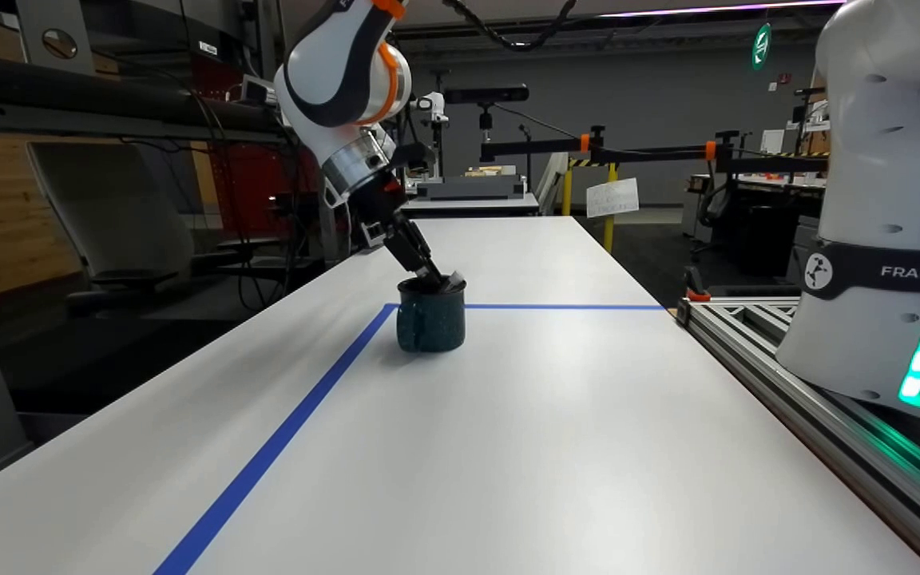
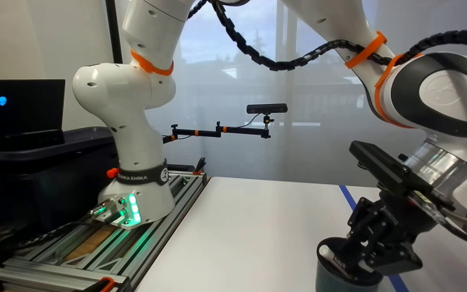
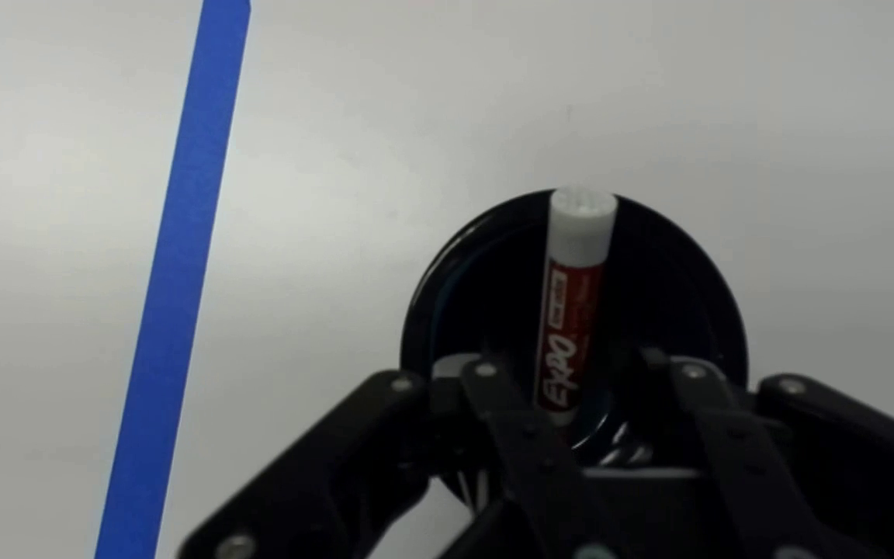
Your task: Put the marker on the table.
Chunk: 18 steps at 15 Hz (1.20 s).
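The marker [image 3: 569,310] is white with a red label and stands tilted inside the dark blue-green cup [image 1: 430,326]. Its white end leans on the cup's rim; it also shows in both exterior views [image 2: 326,252] [image 1: 455,279]. Its lower end is hidden by my gripper. My gripper [image 3: 570,361] points down at a slant, with its fingertips inside the cup mouth. The fingers are apart, one on each side of the marker, and gaps show between them and it. The cup stands upright on the white table [image 1: 564,447].
Blue tape [image 3: 175,233] runs along the table close to the cup. A metal rail [image 1: 795,431] with the robot's base borders one table edge. A camera on a jointed stand [image 2: 266,108] rises behind the table. The cup's handle [image 1: 418,326] shows in an exterior view.
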### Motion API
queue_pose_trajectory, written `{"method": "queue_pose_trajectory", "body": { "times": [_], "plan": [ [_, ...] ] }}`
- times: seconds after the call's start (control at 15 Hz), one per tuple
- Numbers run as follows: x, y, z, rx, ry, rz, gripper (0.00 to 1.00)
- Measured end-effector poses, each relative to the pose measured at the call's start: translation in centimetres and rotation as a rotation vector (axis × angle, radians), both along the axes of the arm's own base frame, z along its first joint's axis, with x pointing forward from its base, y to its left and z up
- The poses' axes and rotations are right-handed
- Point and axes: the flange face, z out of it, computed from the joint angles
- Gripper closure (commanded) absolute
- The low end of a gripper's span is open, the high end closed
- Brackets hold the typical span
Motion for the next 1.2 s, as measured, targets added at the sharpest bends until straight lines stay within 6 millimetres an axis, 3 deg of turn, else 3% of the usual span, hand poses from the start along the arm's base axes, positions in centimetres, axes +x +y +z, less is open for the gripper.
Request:
{"method": "queue_pose_trajectory", "body": {
  "times": [0.4,0.47,0.67,0.73,0.8,0.87,1.0,1.2],
  "plan": [
    [0.3,0.8,-0.9,0.028,0.038,0.034,0.64],
    [0.4,1.0,-1.1,0.031,0.044,0.037,0.61],
    [0.3,1.3,-1.8,0.038,0.062,0.041,0.7],
    [0.2,1.2,-2.0,0.039,0.067,0.04,0.68],
    [0.1,1.1,-2.1,0.04,0.071,0.038,0.73],
    [0.0,0.9,-2.3,0.04,0.076,0.034,0.93],
    [-0.2,0.6,-2.6,0.041,0.082,0.028,1.0],
    [-0.2,0.6,-2.5,0.041,0.082,0.026,0.95]
  ]
}}
